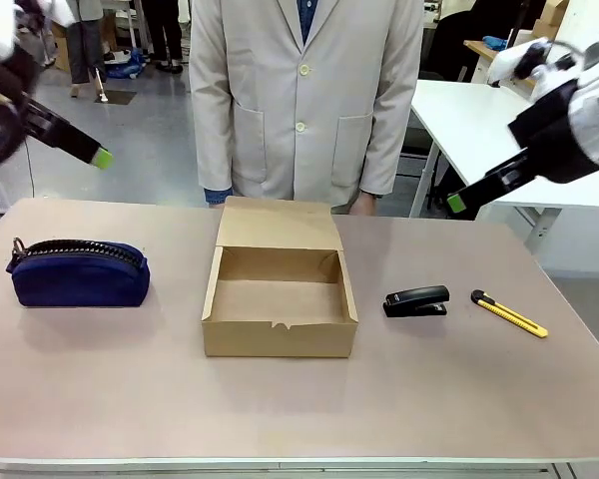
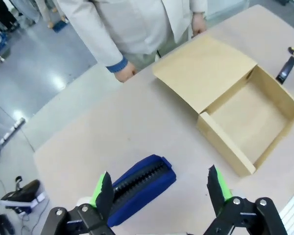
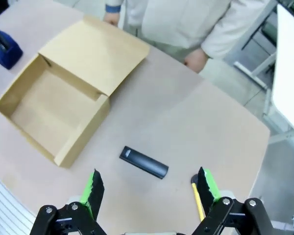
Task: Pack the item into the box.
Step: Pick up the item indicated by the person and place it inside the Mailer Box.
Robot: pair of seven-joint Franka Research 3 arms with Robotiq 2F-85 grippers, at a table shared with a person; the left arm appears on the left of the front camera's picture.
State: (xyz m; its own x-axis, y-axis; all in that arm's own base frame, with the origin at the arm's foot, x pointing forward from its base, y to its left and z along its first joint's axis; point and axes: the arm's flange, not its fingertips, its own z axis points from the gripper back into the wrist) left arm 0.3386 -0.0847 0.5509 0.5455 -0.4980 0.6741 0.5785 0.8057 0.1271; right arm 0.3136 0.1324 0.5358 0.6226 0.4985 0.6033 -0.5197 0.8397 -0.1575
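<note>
The navy-blue zip pouch [image 1: 78, 271] lies at the table's left side, zipper up, well apart from the box. The brown cardboard box [image 1: 278, 339] sits open at the table's middle, its flap lid folded back toward the person, and nothing is inside it. My left gripper [image 1: 92, 152] hangs high above the table's left end. In the left wrist view this gripper [image 2: 159, 178] is open, with the pouch [image 2: 142, 188] far below between its fingers. My right gripper [image 1: 459, 201] hovers high at the right, and it is open [image 3: 148, 180] over the stapler.
A black stapler [image 1: 416, 300] and a yellow utility knife [image 1: 509, 312] lie right of the box. A person in a beige coat stands at the far edge, with both hands [image 2: 123, 73] near the table, one on each side of the lid. A white table [image 1: 479, 120] stands at back right.
</note>
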